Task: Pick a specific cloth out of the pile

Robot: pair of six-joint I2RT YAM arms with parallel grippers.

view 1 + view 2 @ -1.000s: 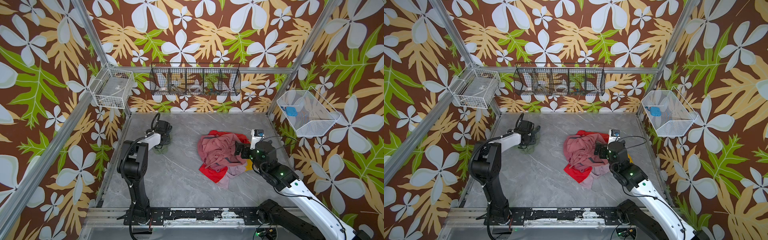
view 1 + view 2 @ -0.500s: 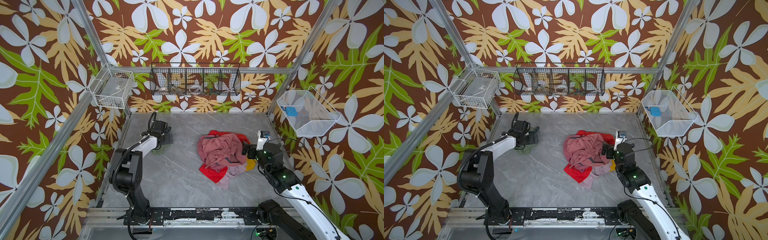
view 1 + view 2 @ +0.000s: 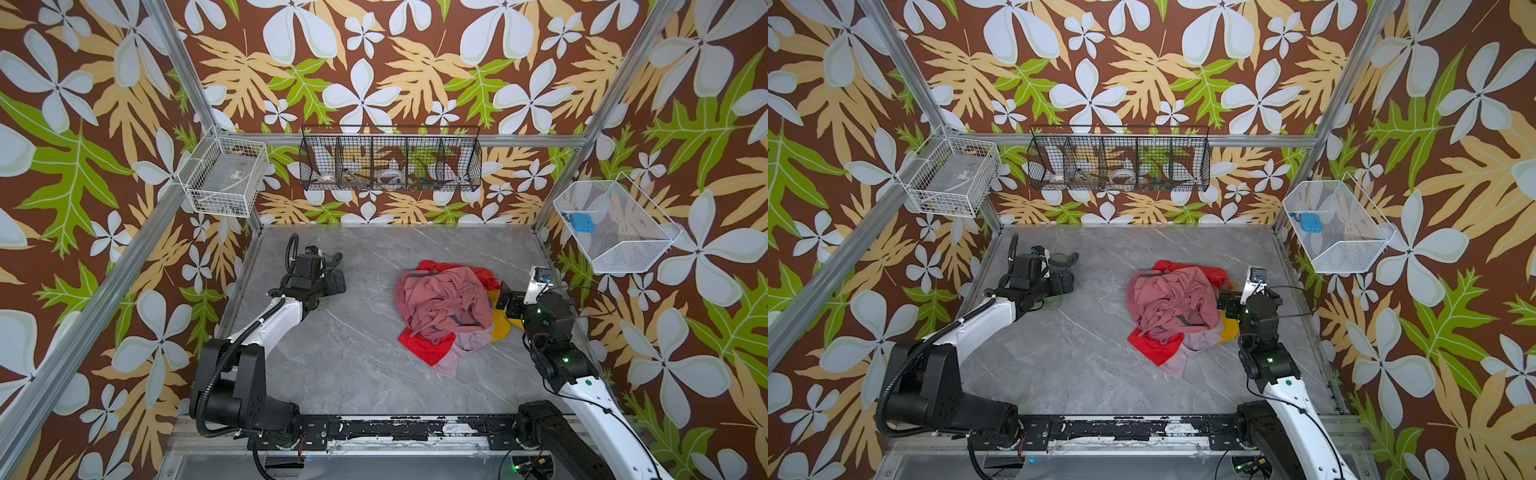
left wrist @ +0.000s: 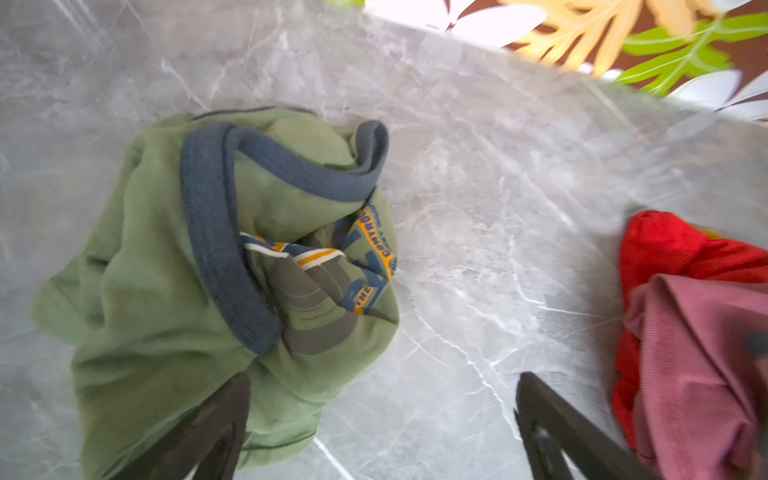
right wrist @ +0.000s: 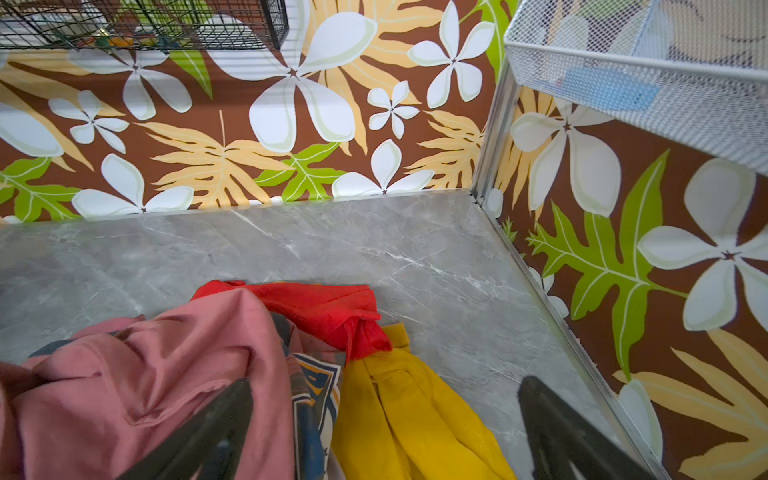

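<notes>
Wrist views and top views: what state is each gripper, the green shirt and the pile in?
sage-green shirt, crumpled on the table, apart from the pile.
pile, heaped, dusty-pink garment on top.
left gripper, open, beside the shirt, gripping nothing.
right gripper, open at the pile's edge, gripping nothing.
</notes>
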